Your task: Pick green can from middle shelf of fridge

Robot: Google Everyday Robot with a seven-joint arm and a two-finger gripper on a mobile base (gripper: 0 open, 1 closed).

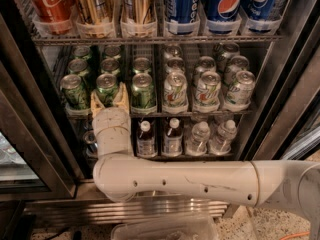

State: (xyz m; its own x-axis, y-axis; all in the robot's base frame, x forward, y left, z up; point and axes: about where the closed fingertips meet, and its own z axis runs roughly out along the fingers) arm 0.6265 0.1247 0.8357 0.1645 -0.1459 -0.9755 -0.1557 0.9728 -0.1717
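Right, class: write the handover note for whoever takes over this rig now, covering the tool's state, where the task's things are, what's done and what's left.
Tool: inside the fridge, at the front green can in the second lane from the left. Grip cannot be judged.
Green can: upright on the middle shelf, with neighbouring green cans on both sides.
Done: the reach to the can.
Left: confirm the grip, then draw the can out of the fridge.
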